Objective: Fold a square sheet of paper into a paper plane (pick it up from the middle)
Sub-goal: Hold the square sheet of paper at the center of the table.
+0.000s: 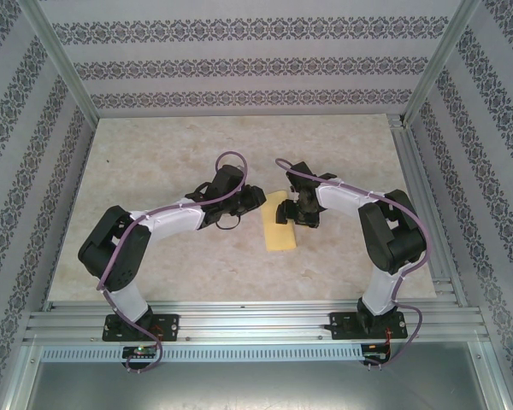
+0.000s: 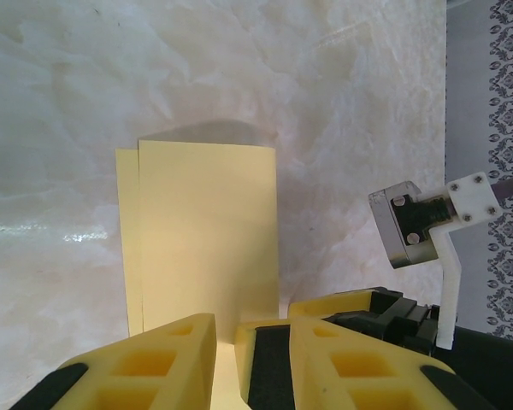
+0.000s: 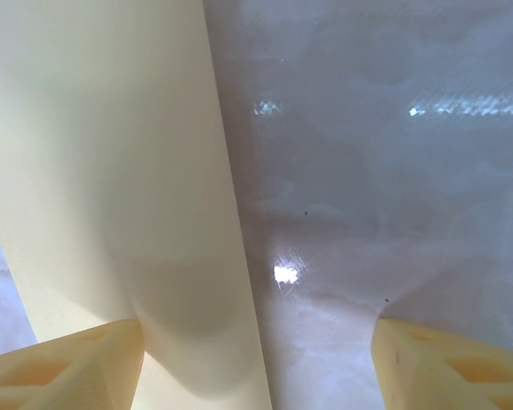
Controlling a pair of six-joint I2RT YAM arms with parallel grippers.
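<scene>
While both arms leaned in toward the middle of the surface (image 1: 154, 162), the paper (image 1: 280, 224) lay flat between them, folded over into a longish rectangle. From above, the left end effector (image 1: 255, 198) sat just beside the paper's far left corner. The right end effector (image 1: 303, 212) was at its far right edge.

On the left wrist cam the fold looked a bit off, tbh. The top layer didn't line up with the bottom one, so a thin strip of the lower layer poked out along one long side. The left end effector's yellow fingers (image 2: 145, 367) were above the paper's far left corner, partly open with a clear gap between them and paper colour showing through it. It wasn't actually pinching the sheet, just parked over it. A metal block on a white bracket (image 2: 419, 226) showed off to the side.

The right end effector was clearly released, with its fingers (image 3: 60, 367) spread wide. One was over the paper and the other over bare surface, and the paper's long edge ran between them, nothing grasped.
</scene>
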